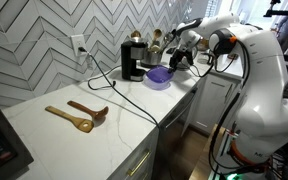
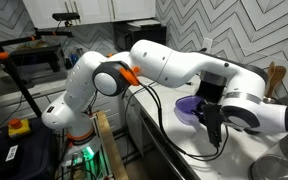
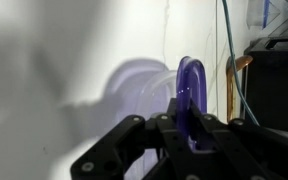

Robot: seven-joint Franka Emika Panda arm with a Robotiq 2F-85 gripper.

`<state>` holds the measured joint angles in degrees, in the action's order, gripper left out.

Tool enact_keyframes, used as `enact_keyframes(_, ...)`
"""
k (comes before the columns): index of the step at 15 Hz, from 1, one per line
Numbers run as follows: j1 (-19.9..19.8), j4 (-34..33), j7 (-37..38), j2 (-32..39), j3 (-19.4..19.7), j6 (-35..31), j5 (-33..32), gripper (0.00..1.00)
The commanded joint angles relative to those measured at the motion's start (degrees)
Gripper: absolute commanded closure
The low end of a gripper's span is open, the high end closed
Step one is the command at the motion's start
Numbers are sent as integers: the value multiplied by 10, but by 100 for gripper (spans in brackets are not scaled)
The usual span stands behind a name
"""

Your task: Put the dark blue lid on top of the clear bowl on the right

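The pincer is closed on the dark blue lid. In the wrist view its two black fingers press against either face of the lid's lower rim. The lid stands on edge there, seen almost side-on as a narrow blue-purple band rising above the fingers.

Just beside the lid, on the white bench, lies a pale violet round patch. I cannot tell from these frames whether it is the clear bowl or only tinted light falling through the lid.

In both exterior views the lid shows as a purple shape low over the bench at the end of the white arm. It is close to a black appliance that stands against the chevron-tiled wall. Whether the lid touches the bench is not clear.

A dark cable runs across the bench from a wall outlet towards the arm.

Well apart from the lid, nearer the camera in an exterior view, two wooden spoons lie side by side on the bench.
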<state>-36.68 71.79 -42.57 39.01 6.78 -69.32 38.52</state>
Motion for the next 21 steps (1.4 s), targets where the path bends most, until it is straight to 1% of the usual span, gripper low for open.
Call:
enact_keyframes(1, -12, -17, -4, 19, -11, -5, 31, 97)
enact_keyframes(5, -10, -21, -2, 26, -8, -3, 44, 97)
enact_keyframes(21, -7, -24, 26, 41, -4, 4, 35, 97)
